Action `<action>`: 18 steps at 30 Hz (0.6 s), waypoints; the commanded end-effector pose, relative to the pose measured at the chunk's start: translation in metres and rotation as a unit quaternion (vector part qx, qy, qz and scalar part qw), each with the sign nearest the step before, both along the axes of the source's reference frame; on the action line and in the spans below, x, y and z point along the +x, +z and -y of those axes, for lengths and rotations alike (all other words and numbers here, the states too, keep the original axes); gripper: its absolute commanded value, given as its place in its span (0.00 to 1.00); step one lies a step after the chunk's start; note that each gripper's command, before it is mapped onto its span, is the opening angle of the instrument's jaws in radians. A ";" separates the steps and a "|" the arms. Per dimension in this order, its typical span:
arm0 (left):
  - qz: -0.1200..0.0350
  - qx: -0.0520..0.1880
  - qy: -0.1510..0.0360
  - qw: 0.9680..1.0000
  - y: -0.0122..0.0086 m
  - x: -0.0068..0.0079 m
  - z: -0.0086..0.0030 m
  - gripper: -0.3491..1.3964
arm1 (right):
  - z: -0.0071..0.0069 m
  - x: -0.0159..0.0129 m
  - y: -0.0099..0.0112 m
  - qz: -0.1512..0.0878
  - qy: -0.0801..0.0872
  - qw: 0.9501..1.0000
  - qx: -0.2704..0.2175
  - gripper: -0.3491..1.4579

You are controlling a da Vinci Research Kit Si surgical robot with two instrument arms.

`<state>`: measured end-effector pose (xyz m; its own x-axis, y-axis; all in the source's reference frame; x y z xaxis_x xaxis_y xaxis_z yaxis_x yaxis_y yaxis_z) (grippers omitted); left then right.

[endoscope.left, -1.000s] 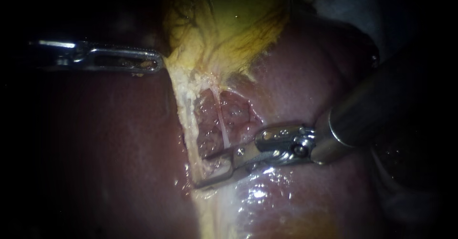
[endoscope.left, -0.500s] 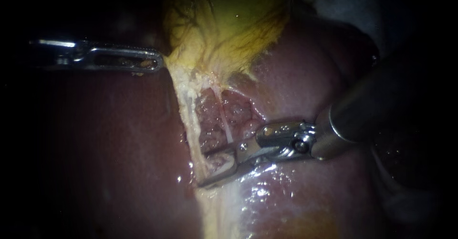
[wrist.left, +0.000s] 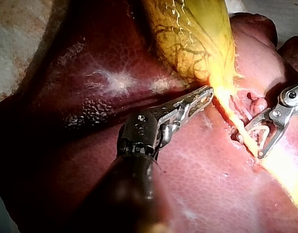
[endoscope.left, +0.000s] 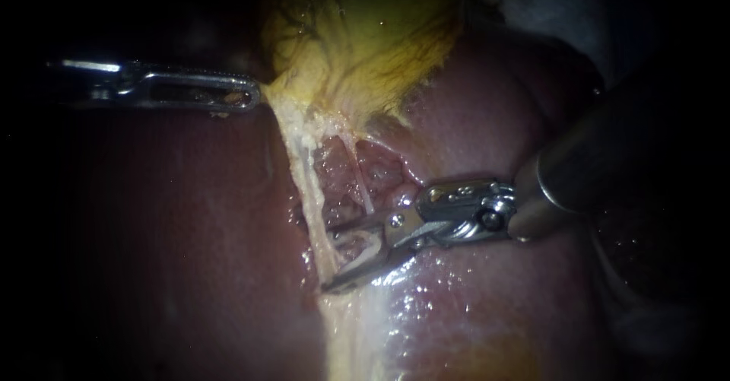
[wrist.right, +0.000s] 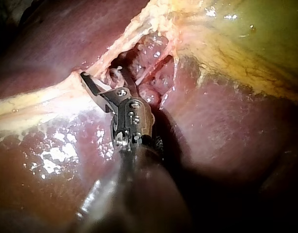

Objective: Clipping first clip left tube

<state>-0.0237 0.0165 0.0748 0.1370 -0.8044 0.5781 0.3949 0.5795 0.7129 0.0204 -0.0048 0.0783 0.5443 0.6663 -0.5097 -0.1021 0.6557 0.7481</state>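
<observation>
My right instrument comes in from the right with its jaws open, one on each side of the left tube, a pale strand down the left edge of the opened window. A pale clip sits between the jaws. The thinner right tube crosses the raw pocket just above them. In the right wrist view the jaws of the right instrument straddle the same strand. My left instrument is shut on the edge of the yellow gallbladder at its neck. The left wrist view shows the left instrument holding there.
Dark red liver lies all around the window, wet and shiny below the right instrument. A pale band of tissue runs down from the tubes. The thick right shaft fills the right side.
The right instrument's wrist has shifted slightly up and right, its open jaws staying around the left tube. The left instrument holds still.
</observation>
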 end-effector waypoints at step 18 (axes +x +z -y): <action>0.000 0.000 0.000 1.000 0.0000 0.0000 0.0000 0.00 | -0.0017 -0.0014 0.0002 -0.068 0.012 0.997 0.036 0.52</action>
